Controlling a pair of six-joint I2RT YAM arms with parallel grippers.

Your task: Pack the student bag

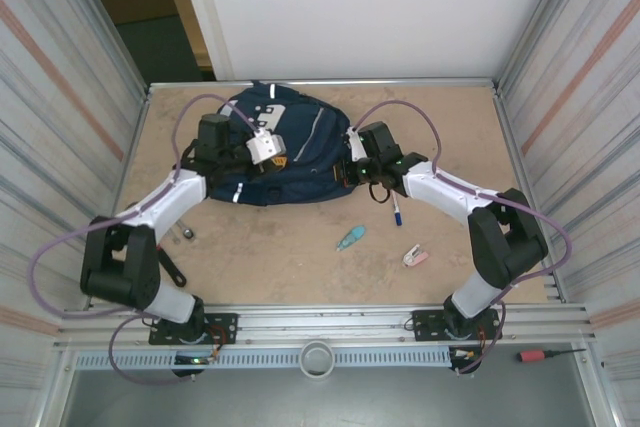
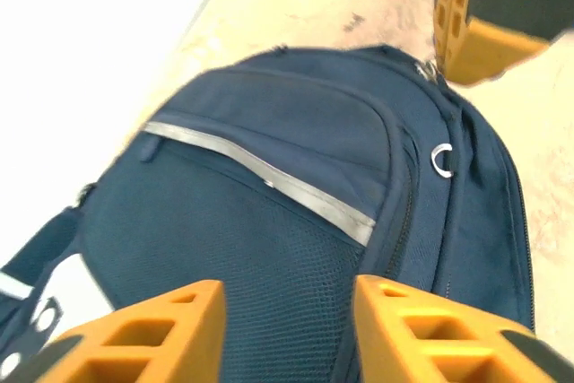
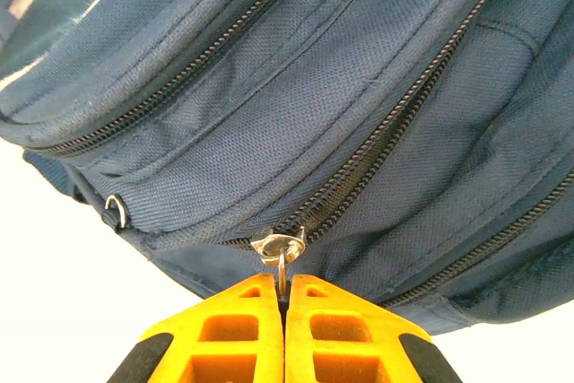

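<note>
The student bag [image 1: 290, 152], a large navy backpack with reflective strips, lies at the back middle of the table. My left gripper [image 2: 287, 329] hovers just over its mesh front panel [image 2: 269, 248], jaws open with only fabric showing in the gap. At the bag's right end, my right gripper [image 3: 283, 289] is shut on the metal zipper pull [image 3: 282, 248] of a partly open zip. In the top view the left gripper [image 1: 265, 150] is over the bag's middle and the right gripper [image 1: 353, 165] is at its right edge.
In front of the bag lie a blue pen [image 1: 396, 210], a teal item [image 1: 350, 238], a pink-and-white item [image 1: 415, 256] and a small dark object [image 1: 187, 235]. Metal walls enclose the table [image 1: 300, 267]. A red-handled screwdriver [image 1: 545, 355] rests on the front rail.
</note>
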